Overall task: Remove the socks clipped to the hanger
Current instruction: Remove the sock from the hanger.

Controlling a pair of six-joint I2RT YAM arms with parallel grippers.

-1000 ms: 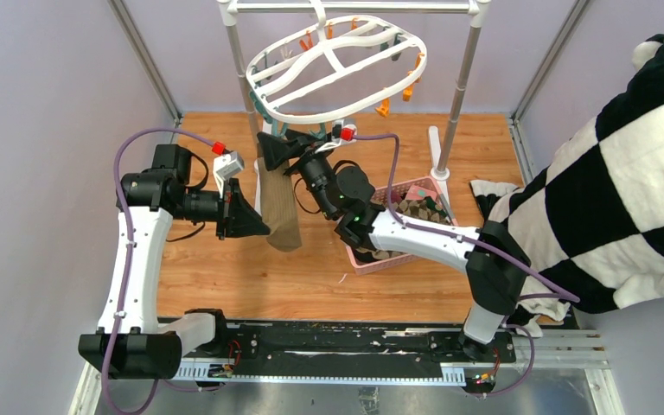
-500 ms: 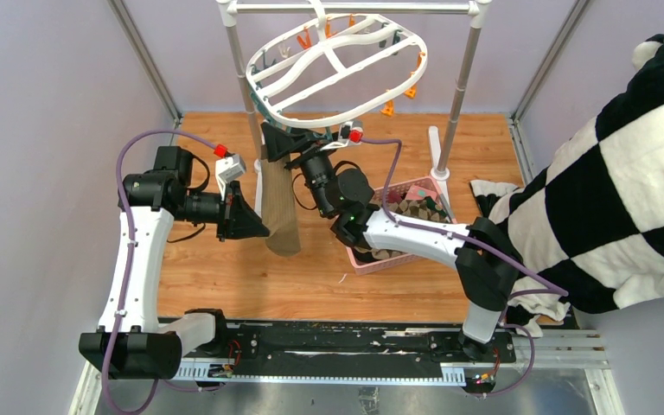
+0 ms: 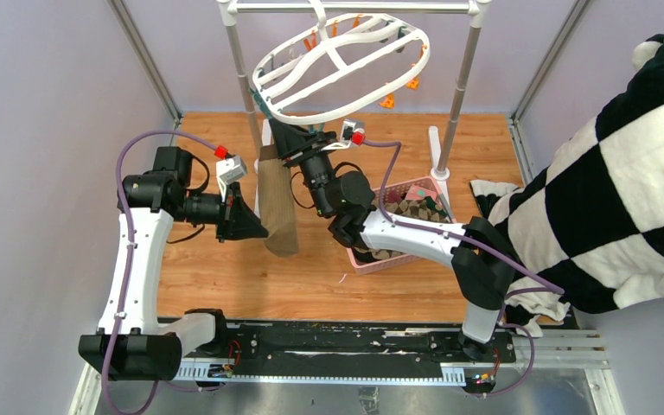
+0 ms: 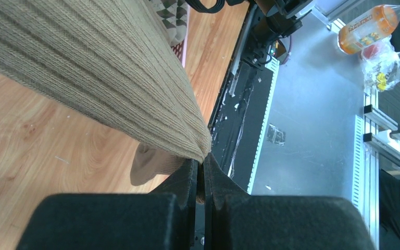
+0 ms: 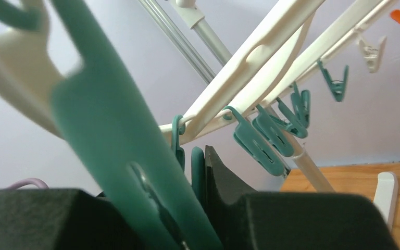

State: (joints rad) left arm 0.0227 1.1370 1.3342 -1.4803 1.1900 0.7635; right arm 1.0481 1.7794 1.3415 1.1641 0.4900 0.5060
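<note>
A grey rack [image 3: 462,82] carries the tilted white hanger [image 3: 337,59]. A pink basket [image 3: 372,268] sits beneath the right arm, and a checked cloth [image 3: 622,190] lies well to the right. An olive-brown sock [image 3: 278,203] hangs below the hanger's near left rim, its lower edge pinched tight in the left claw [image 4: 203,172]. The right claw [image 5: 200,156] is up at that rim with a teal clip [image 5: 120,156] filling the gap between its fingers; whether it squeezes the clip cannot be told.

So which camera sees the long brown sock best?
The top camera: there nearly all of the brown sock shows, hanging below the hanger, its edge pinched by the left gripper. The left wrist camera shows only a close-up of its ribbed knit. The right wrist camera shows clips, no sock.
</note>
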